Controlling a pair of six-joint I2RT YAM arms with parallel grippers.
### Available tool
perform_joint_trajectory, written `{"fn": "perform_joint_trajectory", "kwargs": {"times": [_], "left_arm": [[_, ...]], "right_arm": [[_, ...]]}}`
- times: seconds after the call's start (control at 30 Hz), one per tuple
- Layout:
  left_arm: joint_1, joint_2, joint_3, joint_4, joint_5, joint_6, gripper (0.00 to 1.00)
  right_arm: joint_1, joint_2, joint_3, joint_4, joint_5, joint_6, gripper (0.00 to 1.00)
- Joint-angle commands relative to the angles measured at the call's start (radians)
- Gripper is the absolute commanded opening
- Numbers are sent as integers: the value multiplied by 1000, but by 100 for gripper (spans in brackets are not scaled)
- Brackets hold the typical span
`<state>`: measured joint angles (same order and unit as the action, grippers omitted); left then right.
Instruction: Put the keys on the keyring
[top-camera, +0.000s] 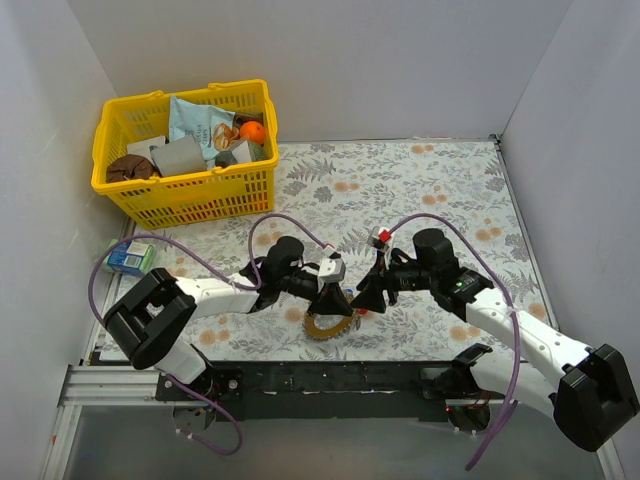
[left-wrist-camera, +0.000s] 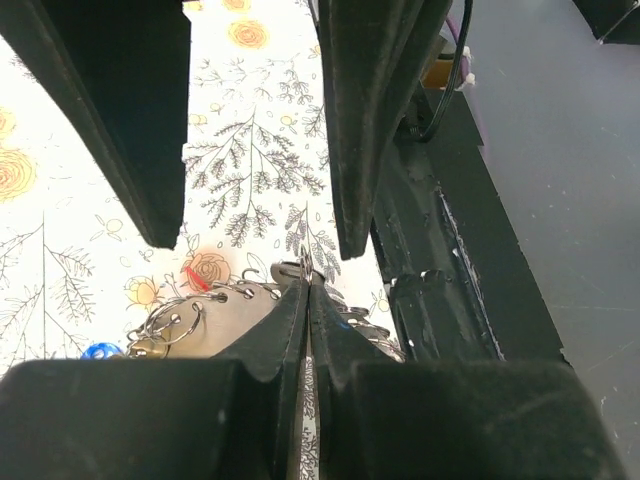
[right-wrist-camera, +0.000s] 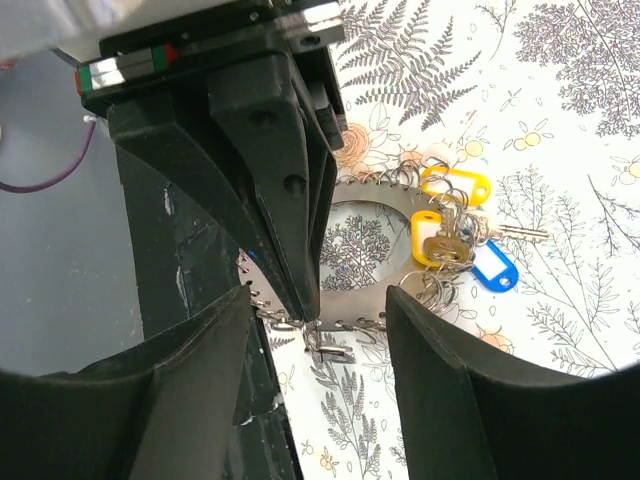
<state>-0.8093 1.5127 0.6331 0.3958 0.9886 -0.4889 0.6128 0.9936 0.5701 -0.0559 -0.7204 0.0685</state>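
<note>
The left pincer (left-wrist-camera: 307, 285) is clamped tight on the keyring (right-wrist-camera: 375, 195) rim. The right pincer (right-wrist-camera: 318, 315) gapes empty (its wrist view alone shows the yellow keys (right-wrist-camera: 440, 235) plainly).

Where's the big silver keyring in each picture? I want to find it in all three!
Top external: keyring a bit below the picture's middle.
Left wrist: keyring lower left of centre, its edge pinched at bottom centre.
Right wrist: keyring in the middle, coloured keys at its right.
Shared landmark: the left gripper, shut on the keyring's edge.
</note>
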Motion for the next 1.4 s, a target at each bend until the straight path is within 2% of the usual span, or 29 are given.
{"fn": "perform_joint_trajectory", "kwargs": {"times": [0.0,0.17,0.43,0.9,1.07,1.37], "left_arm": [[-2,-68,-56,205,-30,-95,0],[-2,-94,-105,319,-57,-145,0],[-2,-108,-197,544,-80,-250,0],[-2,-118,-211,540,-85,-244,0],[-2,-117,-208,538,-87,-243,0],[-2,-121,-208,531,-85,-240,0]], "right_arm": [[-4,-26,-22,47,19,30,63],[-10,-42,-52,100,-7,59,57],[-16,-70,-52,125,-51,73,54],[-19,-104,-93,102,-111,57,44],[-21,-107,-99,85,-106,50,36],[-21,-110,-116,61,-82,37,27]]}}
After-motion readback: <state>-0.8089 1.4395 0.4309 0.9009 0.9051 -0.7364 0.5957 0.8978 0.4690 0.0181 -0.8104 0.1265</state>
